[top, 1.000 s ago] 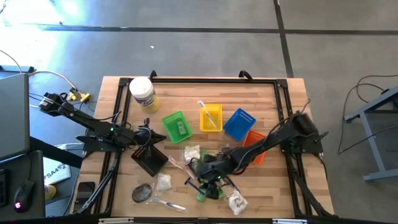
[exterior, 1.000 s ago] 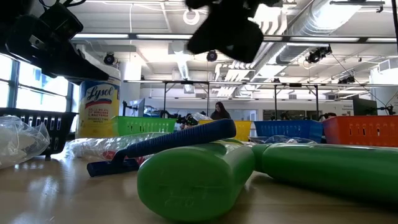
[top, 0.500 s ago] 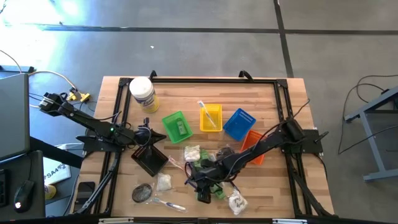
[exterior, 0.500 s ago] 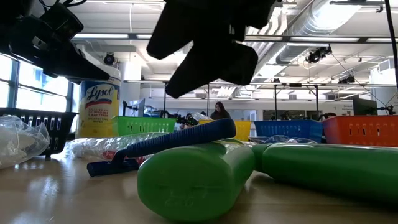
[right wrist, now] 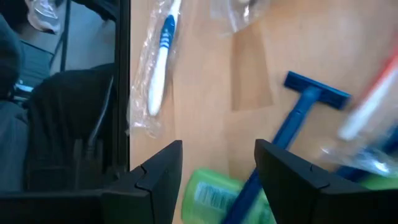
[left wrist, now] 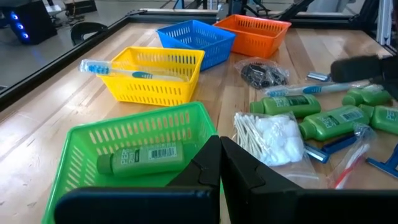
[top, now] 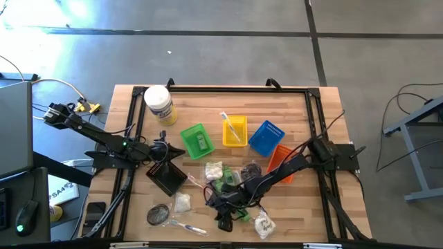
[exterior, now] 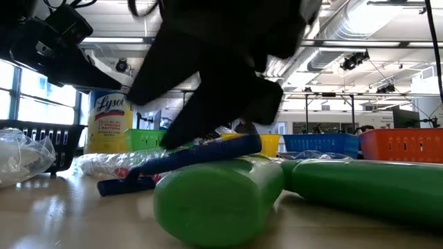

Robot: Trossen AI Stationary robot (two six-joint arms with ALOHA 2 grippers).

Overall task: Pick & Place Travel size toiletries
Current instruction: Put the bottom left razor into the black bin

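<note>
Your right gripper (right wrist: 217, 180) hangs spread above a blue razor (right wrist: 292, 127) and green tube (right wrist: 208, 196) in the toiletry pile near the table's front edge. Your left gripper (left wrist: 219, 163) waits pressed together beside the green tray (left wrist: 106, 140).

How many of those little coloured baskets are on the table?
5: the green basket, yellow basket and blue basket sit in a row mid-table. The orange basket is beside the blue, partly under the right arm. The black basket is farther left.
</note>
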